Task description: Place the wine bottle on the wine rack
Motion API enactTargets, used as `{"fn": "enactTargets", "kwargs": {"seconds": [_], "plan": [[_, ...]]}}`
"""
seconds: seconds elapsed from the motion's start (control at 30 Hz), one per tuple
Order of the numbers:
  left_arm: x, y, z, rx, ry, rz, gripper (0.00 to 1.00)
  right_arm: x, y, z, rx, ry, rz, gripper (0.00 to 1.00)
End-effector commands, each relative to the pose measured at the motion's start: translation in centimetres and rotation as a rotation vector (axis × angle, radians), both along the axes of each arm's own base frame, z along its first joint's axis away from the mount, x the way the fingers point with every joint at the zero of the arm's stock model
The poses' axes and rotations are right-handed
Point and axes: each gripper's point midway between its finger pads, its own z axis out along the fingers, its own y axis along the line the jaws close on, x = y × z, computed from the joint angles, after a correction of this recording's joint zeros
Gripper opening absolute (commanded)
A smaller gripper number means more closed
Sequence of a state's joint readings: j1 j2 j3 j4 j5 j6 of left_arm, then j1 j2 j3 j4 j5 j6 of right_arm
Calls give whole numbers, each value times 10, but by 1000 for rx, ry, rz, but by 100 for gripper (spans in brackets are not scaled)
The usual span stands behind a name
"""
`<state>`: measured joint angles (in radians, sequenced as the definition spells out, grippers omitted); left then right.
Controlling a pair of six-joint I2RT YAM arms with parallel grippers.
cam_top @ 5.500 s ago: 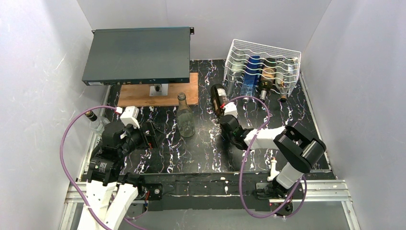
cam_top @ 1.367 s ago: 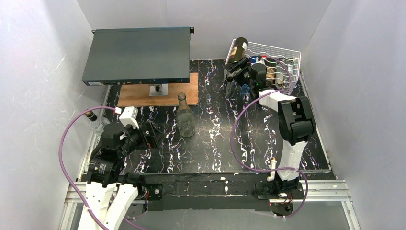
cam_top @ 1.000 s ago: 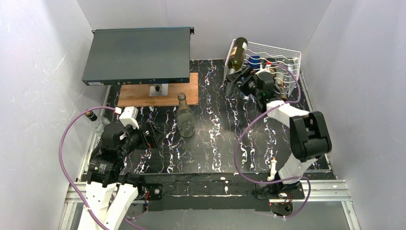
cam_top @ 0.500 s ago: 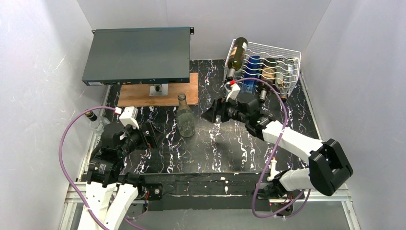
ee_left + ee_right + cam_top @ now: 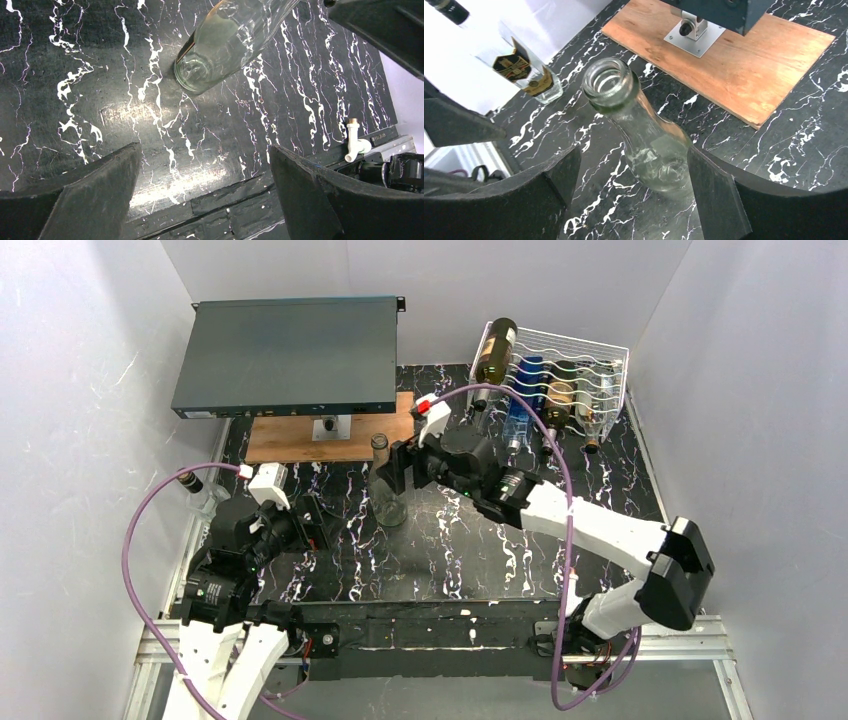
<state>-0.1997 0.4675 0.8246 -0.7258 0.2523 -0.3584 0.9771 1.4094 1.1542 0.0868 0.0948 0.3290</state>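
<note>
A dark wine bottle (image 5: pixel 495 350) lies on the left end of the white wire wine rack (image 5: pixel 604 344) at the back right, with nothing holding it. A clear glass bottle (image 5: pixel 387 492) stands upright mid-table. My right gripper (image 5: pixel 397 473) is down at this bottle, open. In the right wrist view the clear bottle (image 5: pixel 644 135) stands beyond the fingers of the gripper (image 5: pixel 633 161): the right finger is at the glass and a gap shows on the left. My left gripper (image 5: pixel 203 150) hangs open and empty over the table, the clear bottle's base (image 5: pixel 197 75) ahead of it.
A dark flat metal box (image 5: pixel 285 355) sits on a stand over a wooden board (image 5: pixel 300 442) at the back left. A small labelled bottle (image 5: pixel 197 490) stands by the left wall. Several more bottles lie in the rack, among them a blue one (image 5: pixel 525 390).
My right arm has swung away from the rack, leaving the dark bottle on it, and come left and down beside the clear bottle. Its jaws have narrowed a little. The left arm is still.
</note>
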Motion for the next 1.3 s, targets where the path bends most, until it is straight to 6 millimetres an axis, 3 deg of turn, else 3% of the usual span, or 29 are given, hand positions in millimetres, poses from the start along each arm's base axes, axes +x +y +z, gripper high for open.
{"fn": "enactTargets", "kwargs": {"seconds": [0.0, 0.2, 0.3, 0.4, 0.43, 0.77, 0.83, 0.9, 1.07, 1.27], "plan": [[1, 1, -2, 11, 1, 2, 99, 14, 10, 14, -72, -109, -88, 86], [1, 2, -3, 12, 4, 4, 99, 25, 26, 25, -128, -162, -186, 82], [1, 1, -3, 12, 5, 2, 99, 27, 29, 21, -175, -180, -215, 80], [1, 2, -3, 13, 2, 5, 99, 25, 31, 23, -198, -218, -237, 61], [1, 2, -3, 13, 2, 7, 99, 25, 32, 24, -196, -231, -246, 59], [2, 1, -4, 14, 10, 1, 99, 32, 41, 15, -209, -277, -269, 58], [1, 1, -3, 13, 8, 0, 99, 36, 38, 13, -213, -300, -291, 55], [1, 2, -4, 14, 9, 5, 99, 39, 32, 11, -210, -312, -310, 43], [2, 1, -4, 14, 8, 4, 99, 48, 14, 8, -183, -296, -330, 5], [2, 0, -4, 12, 13, -5, 99, 60, -31, 29, -149, -314, -428, 1]]}}
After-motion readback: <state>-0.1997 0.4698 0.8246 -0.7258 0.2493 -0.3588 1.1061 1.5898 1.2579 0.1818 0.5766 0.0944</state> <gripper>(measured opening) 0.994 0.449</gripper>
